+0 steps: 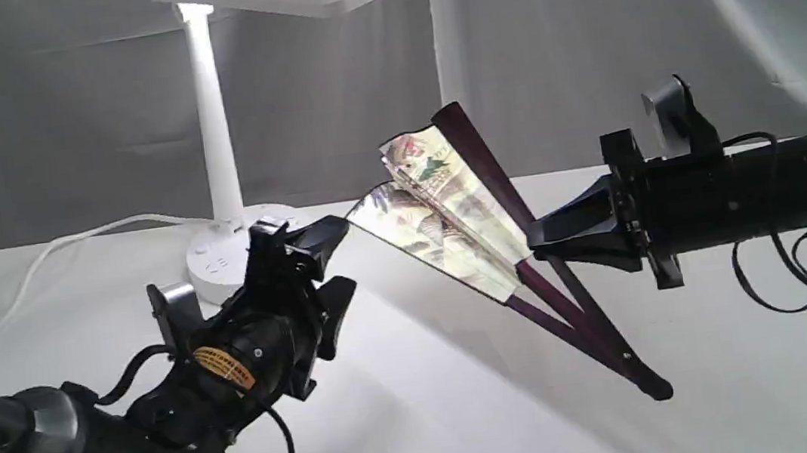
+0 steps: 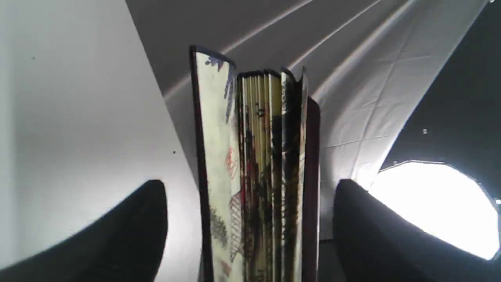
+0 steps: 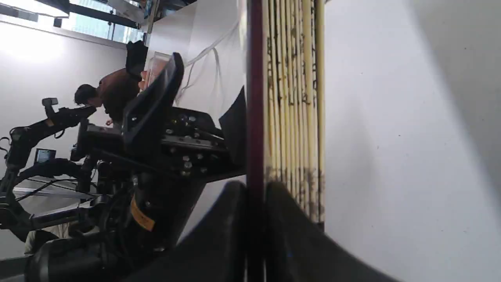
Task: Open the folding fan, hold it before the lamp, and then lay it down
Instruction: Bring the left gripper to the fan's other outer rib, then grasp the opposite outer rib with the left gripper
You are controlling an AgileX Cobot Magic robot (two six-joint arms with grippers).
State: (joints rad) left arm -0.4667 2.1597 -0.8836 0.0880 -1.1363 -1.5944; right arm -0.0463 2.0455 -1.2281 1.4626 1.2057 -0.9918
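Observation:
The folding fan [image 1: 447,206] is partly spread, with its cream painted leaf raised and its pivot end above the white table. My right gripper [image 1: 536,242] is shut on the upper maroon guard rib [image 3: 255,117]; the pleats [image 3: 293,98] hang beside its fingers [image 3: 223,239]. My left gripper [image 1: 339,258] is open at the fan's lower leaf tip. In the left wrist view the fan [image 2: 254,164] stands edge-on between the spread fingers [image 2: 129,231], touching neither. The white lamp [image 1: 213,126] is lit at the back left, behind the left gripper.
The lamp's white cord [image 1: 35,261] trails left across the table. A grey curtain [image 1: 579,32] closes the back. A bright round light [image 2: 434,207] shows in the left wrist view. A person [image 3: 113,94] and other arms stand beyond the table.

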